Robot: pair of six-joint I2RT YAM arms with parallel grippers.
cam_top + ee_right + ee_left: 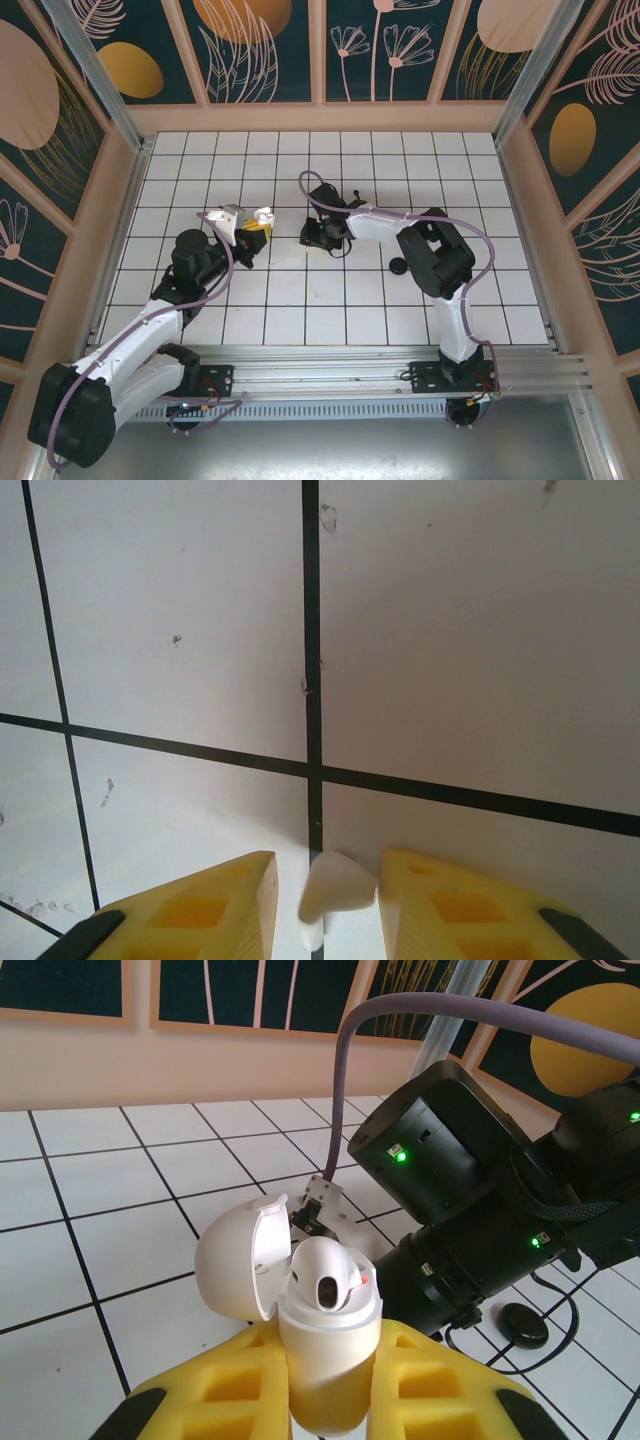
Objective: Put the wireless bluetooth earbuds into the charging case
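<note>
One bud looks done, one to go. L side: left gripper (254,229) is clamped tight on the white egg-shaped plastic charging case (322,1350), held upright w/ its hinged lid (235,1270) flipped open toward 9 o'clock in the left wrist view. A white glossy seated earbud (328,1282) w/ a dark oval spot sits in the case mouth. Prob. in place, tho can't tell if fully home.

Moving R: right gripper (326,862), fingers only narrowly apart, has a small white rounded piece (338,888) between its yellow tips, not yet gripped, above the white tiled table (450,630). I judge it's the 2nd earbud, tho too little shows to be sure.

From above, the case lies at approx 9 o'clock of the right gripper, near but apart. So grip, carry-over + drop-in are left, then prob. lid shut.

Further R, at 4 o'clock of that gripper, a small black oval object (398,266) lies on a tile; can't tell what it is.
</note>
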